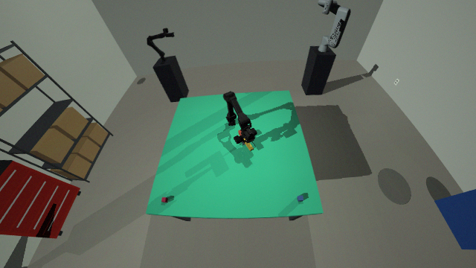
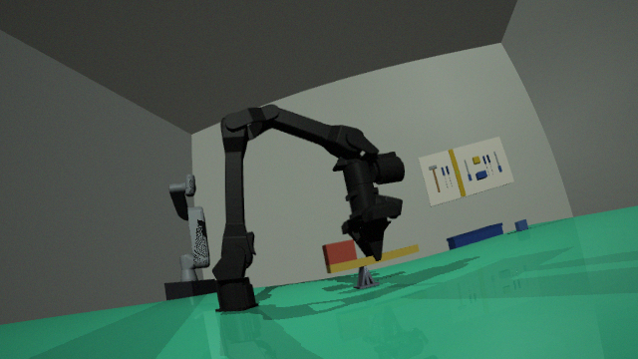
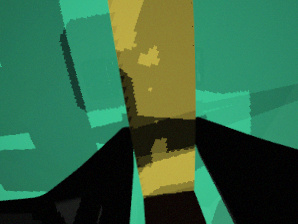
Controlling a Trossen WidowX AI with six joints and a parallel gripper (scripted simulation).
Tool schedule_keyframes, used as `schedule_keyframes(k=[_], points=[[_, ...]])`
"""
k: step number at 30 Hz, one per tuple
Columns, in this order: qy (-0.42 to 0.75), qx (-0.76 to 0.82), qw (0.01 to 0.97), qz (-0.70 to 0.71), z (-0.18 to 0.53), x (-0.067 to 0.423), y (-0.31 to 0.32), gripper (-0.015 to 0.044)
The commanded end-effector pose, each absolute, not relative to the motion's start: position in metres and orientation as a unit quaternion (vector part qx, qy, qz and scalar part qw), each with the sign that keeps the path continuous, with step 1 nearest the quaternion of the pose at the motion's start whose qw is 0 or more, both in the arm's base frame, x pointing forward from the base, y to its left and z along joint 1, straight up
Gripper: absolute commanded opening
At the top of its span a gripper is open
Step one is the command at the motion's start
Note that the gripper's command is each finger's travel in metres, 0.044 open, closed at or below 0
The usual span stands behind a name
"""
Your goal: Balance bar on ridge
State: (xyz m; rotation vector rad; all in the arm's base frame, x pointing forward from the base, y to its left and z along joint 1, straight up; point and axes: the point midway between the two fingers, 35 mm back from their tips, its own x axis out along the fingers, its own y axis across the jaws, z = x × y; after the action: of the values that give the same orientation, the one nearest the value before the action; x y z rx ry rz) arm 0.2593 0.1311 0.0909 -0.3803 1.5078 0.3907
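A yellow bar (image 1: 251,146) (image 2: 399,252) (image 3: 156,43) with a red block on one end lies across a small grey ridge (image 2: 366,280) near the middle of the green table (image 1: 223,186). In the exterior view both ends of the bar are clear of the table top and the bar lies about parallel to it. My gripper (image 1: 245,141) (image 2: 376,256) (image 3: 161,129) points down over the ridge. Its fingers stand close on either side of the bar, their tips against it, and I cannot see any gap. The ridge is hidden in the wrist view.
A small red cube (image 1: 164,199) and a small blue cube (image 1: 300,198) (image 2: 521,224) sit near the table's front corners. The arm's base (image 2: 234,294) stands behind the ridge. Two other arms on pedestals stand off the table.
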Motion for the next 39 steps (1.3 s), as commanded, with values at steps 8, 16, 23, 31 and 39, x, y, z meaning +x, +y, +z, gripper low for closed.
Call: schedule_keyframes(k=[8,16,23,31,39], points=[[0.676,-0.17,0.695,0.175,0.091,0.259,0.131,0.0185],[0.676,-0.17,0.695,0.175,0.091,0.259,0.131,0.0185],[0.676,-0.17,0.695,0.175,0.091,0.259,0.131,0.0342],[0.676,-0.17,0.696,0.175,0.099,0.26,0.132,0.044],[0.676,-0.17,0.695,0.175,0.189,0.257,0.13,0.044]])
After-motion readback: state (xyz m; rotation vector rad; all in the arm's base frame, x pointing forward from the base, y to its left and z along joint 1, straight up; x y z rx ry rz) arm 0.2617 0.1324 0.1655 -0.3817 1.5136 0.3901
